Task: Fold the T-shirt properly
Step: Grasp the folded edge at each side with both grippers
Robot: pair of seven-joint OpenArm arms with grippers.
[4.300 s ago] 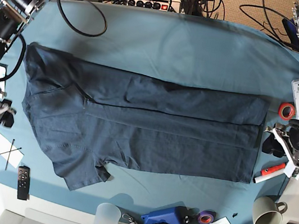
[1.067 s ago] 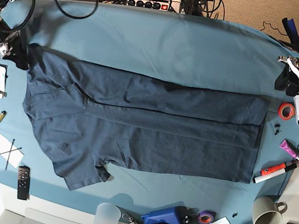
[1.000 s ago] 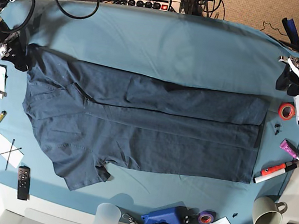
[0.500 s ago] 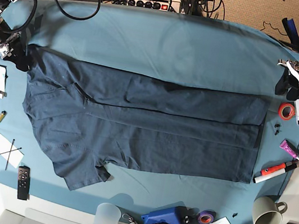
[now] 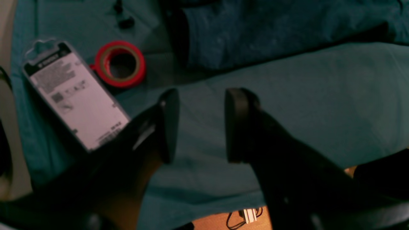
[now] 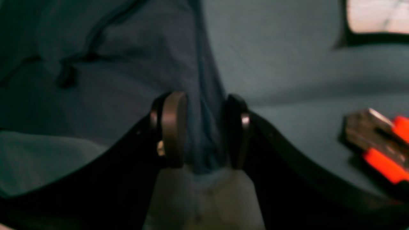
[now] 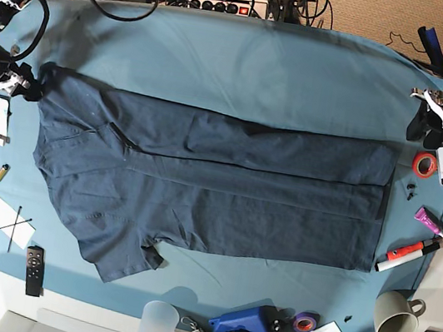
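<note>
Shirt: I see the large dark navy short-sleeved cotton T-shirt (image 7: 202,184) lying flat across the middle of the teal table cloth (image 7: 247,60), its long sides folded inward into a band, one sleeve sticking out toward the near edge.

Right arm: my right gripper (image 6: 201,127) sits at the shirt's far corner on the base view's left. In its wrist view a ridge of navy fabric runs up between the two round pads (image 6: 172,127). The jaws stand a little apart and I cannot tell whether they actually pinch the cloth.

Left arm: my left gripper (image 5: 199,124) hangs over bare teal cloth past the shirt's other end, jaws parted, nothing between them. The shirt's hem corner (image 5: 255,35) lies just beyond the fingertips, apart from them.

Beside the left gripper: a roll of red tape (image 5: 119,64) and a white-labelled blister pack (image 5: 75,95), close together on the cloth.

Right side of the table edge: an orange-and-white marker (image 7: 410,253), a purple cap-like piece (image 7: 429,221) and a beige ceramic mug (image 7: 395,317).

Near edge: a blue plastic tool (image 7: 246,328), a clear plastic cup (image 7: 157,324), a black remote (image 7: 34,269).
</note>
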